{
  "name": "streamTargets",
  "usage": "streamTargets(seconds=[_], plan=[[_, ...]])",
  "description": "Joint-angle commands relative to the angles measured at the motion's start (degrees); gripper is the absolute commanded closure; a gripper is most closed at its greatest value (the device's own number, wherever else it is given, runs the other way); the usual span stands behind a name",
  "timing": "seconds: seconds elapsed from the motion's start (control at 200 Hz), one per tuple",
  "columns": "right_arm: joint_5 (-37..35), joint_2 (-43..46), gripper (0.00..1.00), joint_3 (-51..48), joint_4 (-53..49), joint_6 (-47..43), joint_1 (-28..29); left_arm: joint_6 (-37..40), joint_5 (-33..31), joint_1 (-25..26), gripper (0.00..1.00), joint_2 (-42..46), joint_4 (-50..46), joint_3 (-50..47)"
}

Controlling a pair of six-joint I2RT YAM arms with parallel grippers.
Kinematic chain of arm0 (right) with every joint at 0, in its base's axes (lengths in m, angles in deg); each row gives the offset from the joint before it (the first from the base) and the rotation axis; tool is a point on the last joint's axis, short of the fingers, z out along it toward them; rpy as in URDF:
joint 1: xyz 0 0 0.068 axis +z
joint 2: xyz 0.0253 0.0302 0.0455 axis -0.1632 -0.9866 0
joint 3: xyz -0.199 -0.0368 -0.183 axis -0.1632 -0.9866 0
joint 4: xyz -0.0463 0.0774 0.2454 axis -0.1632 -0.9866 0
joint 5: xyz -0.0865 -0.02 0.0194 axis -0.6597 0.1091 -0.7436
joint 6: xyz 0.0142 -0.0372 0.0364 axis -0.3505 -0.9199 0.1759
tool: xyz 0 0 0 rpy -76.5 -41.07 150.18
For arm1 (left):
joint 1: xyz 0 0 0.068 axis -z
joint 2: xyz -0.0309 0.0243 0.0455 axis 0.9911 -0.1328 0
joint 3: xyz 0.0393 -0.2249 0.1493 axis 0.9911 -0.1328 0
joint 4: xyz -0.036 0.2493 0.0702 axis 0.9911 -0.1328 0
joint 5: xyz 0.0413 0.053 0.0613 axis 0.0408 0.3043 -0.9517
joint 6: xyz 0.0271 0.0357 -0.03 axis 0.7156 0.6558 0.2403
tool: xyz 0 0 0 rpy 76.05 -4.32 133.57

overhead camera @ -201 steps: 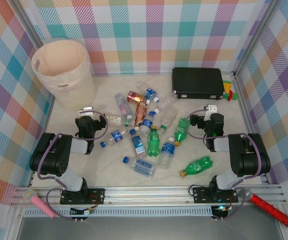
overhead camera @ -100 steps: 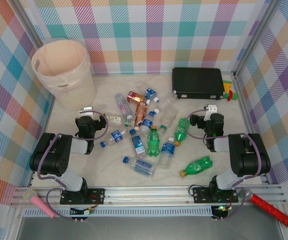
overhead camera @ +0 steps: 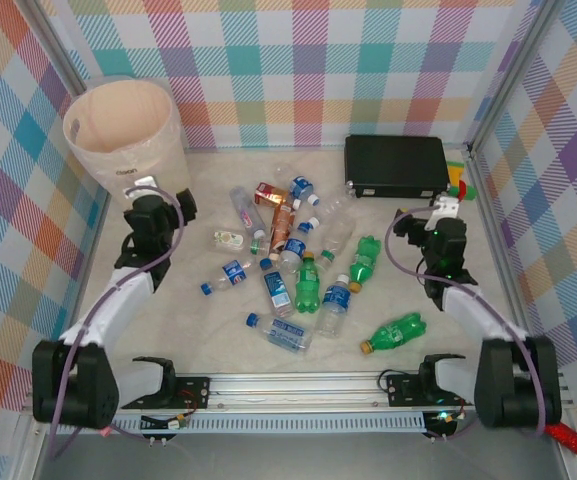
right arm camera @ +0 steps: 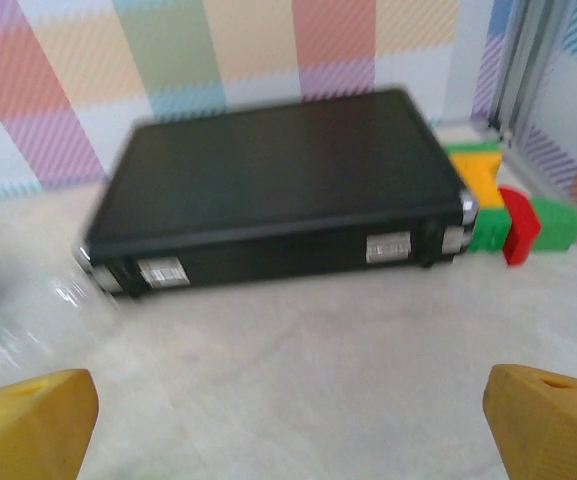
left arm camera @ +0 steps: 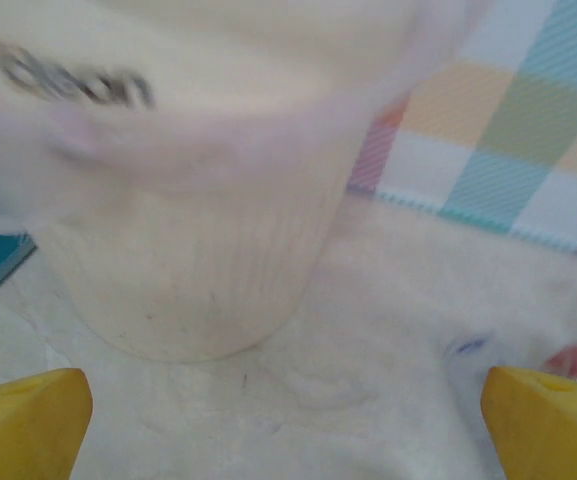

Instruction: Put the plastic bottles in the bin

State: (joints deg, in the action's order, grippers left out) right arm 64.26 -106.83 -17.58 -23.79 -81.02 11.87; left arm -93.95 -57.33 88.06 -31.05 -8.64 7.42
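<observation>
Seen from above, the task is looking barely begun. The plastic bottles [overhead camera: 298, 262] are all lying loose on the table [overhead camera: 198, 335], and I am judging the step in hand to be the approach to a first pick. The left pincer [overhead camera: 144, 190] is hovering with its jaws spread wide and nothing between them. Its arm is stretched forward, and the bin [overhead camera: 156, 150] is standing just ahead of it. The heap is lying to its right and behind it. The right pincer [overhead camera: 436, 216] is likewise gaping and empty on an extended arm, with the black case [overhead camera: 396, 165] ahead of it. The bottles are lying to its left, and one green bottle [overhead camera: 393, 333] is lying behind it, apart from the rest.

In the left wrist view, which is blurred, the left pincer [left arm camera: 288, 430] is showing both yellow fingers [left arm camera: 28, 425] at the lower corners, far apart, with bare table between them. The bin [left arm camera: 198, 250] is looming close in front, slightly left.

In the right wrist view the right pincer [right arm camera: 288, 430] is equally wide and holding nothing. The black case [right arm camera: 278, 190] is lying ahead, toy blocks [right arm camera: 508, 215] are sitting ahead to the right, and a clear bottle [right arm camera: 8, 330] is smearing in at the left edge.

Next, one pincer is probably needing to swing toward the heap, drop across the body of a bottle lying clear of its neighbours, and close.
</observation>
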Motion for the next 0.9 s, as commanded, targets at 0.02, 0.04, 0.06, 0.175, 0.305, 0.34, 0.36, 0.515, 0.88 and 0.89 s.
streamTargets(seconds=[0.02, 0.04, 0.06, 0.175, 0.305, 0.34, 0.36, 0.515, 0.88, 0.89], plan=[[0.72, 10.36, 0.01, 3.5, -16.38, 12.74, 0.31, -14.58, -1.9, -0.39, 0.0, 6.06, -23.58, 5.19], [0.76, 11.95, 0.01, 4.32, -19.34, 15.51, 0.25, -16.85, -1.91, -0.42, 0.0, 6.93, -26.63, 6.23], [0.36, 14.03, 0.01, 5.1, -22.46, 18.42, 0.26, -19.06, -2.05, -0.4, 0.0, 7.76, -29.58, 7.36], [2.74, 21.54, 0.01, 7.46, -33.56, 28.49, 0.32, -23.23, -0.33, -0.77, 0.01, 10.61, -40.26, 11.75], [14.04, 25.67, 0.01, 8.06, -35.55, 26.51, 0.29, -25.97, 6.68, -0.69, 0.0, 12.94, -49.46, 13.92], [17.07, 26.06, 0.01, 8.59, -36.75, 25.8, 0.39, -27.47, 9.0, -0.68, 0.0, 13.74, -50.92, 13.57], [18.53, 26.19, 0.01, 8.82, -37.42, 25.33, 0.41, -28.48, 10.26, -0.61, 0.0, 14.41, -51.68, 13.3], [25.36, 26.48, 0.01, 8.66, -41.14, 21.31, 3.72, -38.27, 13.4, 2.27, 0.0, 24.46, -51.95, 6.7], [10.75, 23.87, 0.01, 6.51, -39.36, 12.67, 32.59, -61.82, 5.34, 26.4, 0.06, 34.63, -50.91, -4.79], [10.57, 23.59, 0.01, 6.58, -39.27, 12.51, 33.25, -62.05, 4.75, 27.51, 0.06, 34.29, -50.65, -4.83]])
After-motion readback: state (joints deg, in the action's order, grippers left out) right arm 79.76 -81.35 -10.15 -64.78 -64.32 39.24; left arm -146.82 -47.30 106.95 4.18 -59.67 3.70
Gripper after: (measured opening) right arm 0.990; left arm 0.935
